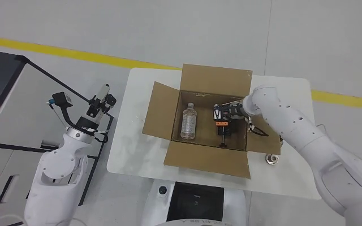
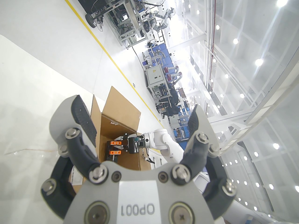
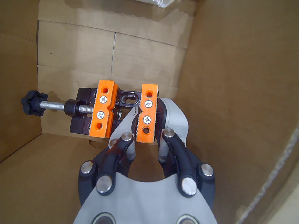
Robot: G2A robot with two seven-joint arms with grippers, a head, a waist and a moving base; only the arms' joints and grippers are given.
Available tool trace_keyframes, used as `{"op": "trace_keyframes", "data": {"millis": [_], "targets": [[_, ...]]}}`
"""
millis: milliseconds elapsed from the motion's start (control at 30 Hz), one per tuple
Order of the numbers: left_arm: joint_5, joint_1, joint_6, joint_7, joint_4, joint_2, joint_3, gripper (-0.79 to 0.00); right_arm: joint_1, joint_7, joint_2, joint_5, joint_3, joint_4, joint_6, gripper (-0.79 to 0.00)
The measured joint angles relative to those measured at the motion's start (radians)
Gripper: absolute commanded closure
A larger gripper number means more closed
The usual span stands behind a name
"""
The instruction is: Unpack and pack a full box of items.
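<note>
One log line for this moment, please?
right pincer: shut on vise in box | left pincer: open | bottle: lying in box

You have a white table at the middle of the top view, standing on a grey floor. A yellow line crosses the upper part of that frame, and a dark panel sits at its left edge. The left wrist view gives you equipment racks and ceiling lights far off.

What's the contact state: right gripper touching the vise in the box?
Touching. Right wrist view: the right gripper pinches one orange block of the vise between its fingers.
</note>
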Motion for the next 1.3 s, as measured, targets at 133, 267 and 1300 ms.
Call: {"op": "trace_keyframes", "data": {"millis": [133, 267, 1300], "targets": [[0.000, 0.000, 0.000, 0.000, 0.000, 0.000, 0.000, -0.785, 0.008, 0.002, -0.014, -0.004, -0.003, 0.026, -0.001, -0.243], [0.000, 0.000, 0.000, 0.000, 0.000, 0.000, 0.000, -0.785, 0.012, -0.010, -0.022, -0.008, 0.000, 0.041, -0.008, -0.308], [0.000, 0.000, 0.000, 0.000, 0.000, 0.000, 0.000, -0.785, -0.736, -0.491, 0.453, 0.494, 1.156, -0.565, -0.066, -0.289]]}}
